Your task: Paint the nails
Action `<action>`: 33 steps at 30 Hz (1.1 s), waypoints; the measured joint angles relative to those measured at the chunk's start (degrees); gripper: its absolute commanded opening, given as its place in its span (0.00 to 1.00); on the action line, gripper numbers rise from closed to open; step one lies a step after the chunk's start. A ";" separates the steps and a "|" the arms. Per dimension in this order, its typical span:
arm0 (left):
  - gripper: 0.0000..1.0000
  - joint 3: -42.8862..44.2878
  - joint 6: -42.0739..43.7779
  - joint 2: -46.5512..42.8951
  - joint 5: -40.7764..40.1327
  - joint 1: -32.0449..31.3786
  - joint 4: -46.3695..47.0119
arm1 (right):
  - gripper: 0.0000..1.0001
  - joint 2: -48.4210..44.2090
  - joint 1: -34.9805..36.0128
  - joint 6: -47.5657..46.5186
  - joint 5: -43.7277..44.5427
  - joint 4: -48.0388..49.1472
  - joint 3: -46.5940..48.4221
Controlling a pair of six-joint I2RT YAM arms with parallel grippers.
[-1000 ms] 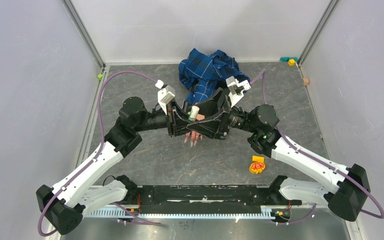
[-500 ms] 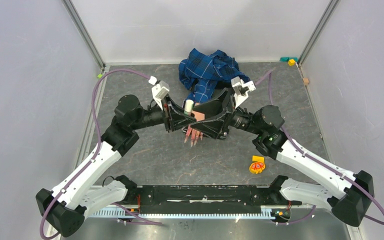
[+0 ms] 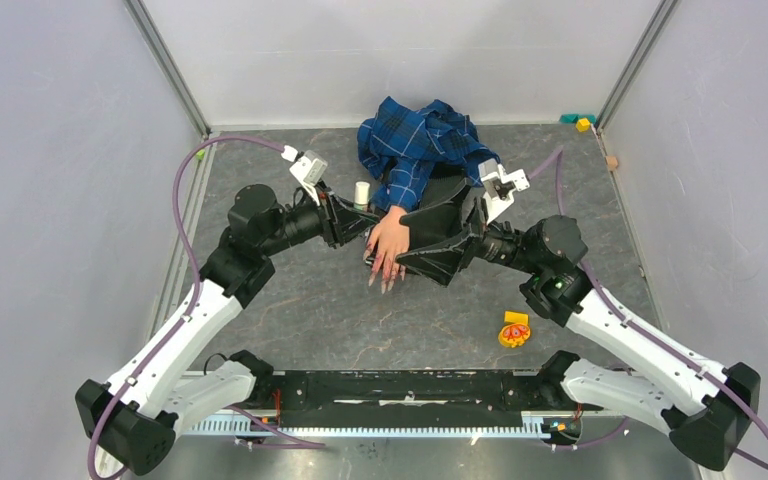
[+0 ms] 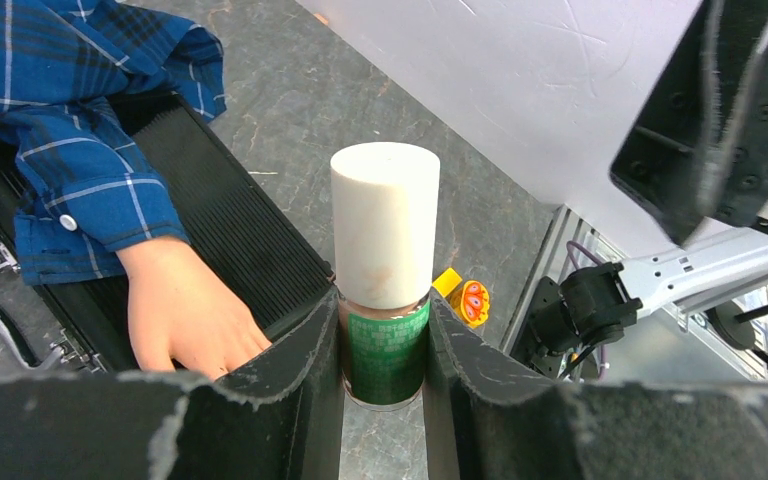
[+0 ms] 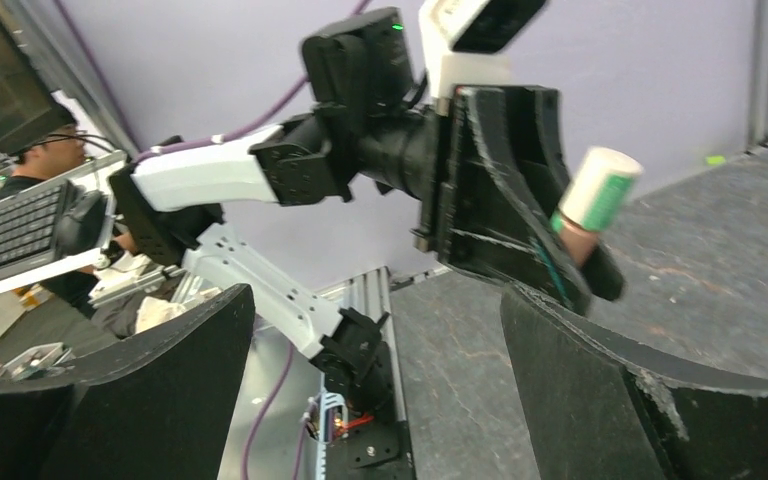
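A pale mannequin hand (image 3: 391, 238) in a blue plaid sleeve (image 3: 415, 148) lies palm down at the table's middle, and its long pink-red nails (image 3: 385, 279) point toward the arm bases. My left gripper (image 3: 353, 212) is just left of the hand, shut on a nail polish bottle (image 4: 386, 335) with a green label and a white cap (image 4: 385, 222). In the left wrist view the hand (image 4: 185, 312) lies left of the fingers and its nails are hidden. My right gripper (image 3: 430, 243) stands wide open over the hand's right side, holding nothing (image 5: 380, 400), and faces the left gripper (image 5: 500, 200).
A black ribbed case (image 4: 230, 235) lies under the sleeve. A yellow-orange toy (image 3: 513, 330) sits at the near right. Small blocks (image 3: 583, 123) lie in the far right corner, another (image 3: 612, 162) by the right wall, and a green bit (image 3: 200, 153) at the far left.
The two grippers have pulled apart: the left one went left and back with the bottle, the right one went right. The mannequin hand is now uncovered between them.
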 measured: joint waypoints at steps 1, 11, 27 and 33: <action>0.02 0.00 0.00 -0.04 -0.31 0.13 -0.02 | 0.98 0.00 -0.79 0.04 -0.02 -0.02 -0.42; 0.02 -0.13 0.00 -1.07 2.45 0.20 0.76 | 0.98 1.46 -6.62 0.90 -0.13 0.15 -2.47; 0.02 -0.46 -2.21 0.72 13.33 -1.01 6.95 | 0.98 10.91 -5.88 10.86 -2.80 17.31 -1.18; 0.02 -1.01 -2.89 1.75 16.55 -3.43 8.79 | 0.98 13.77 -4.87 11.82 -2.99 19.63 0.90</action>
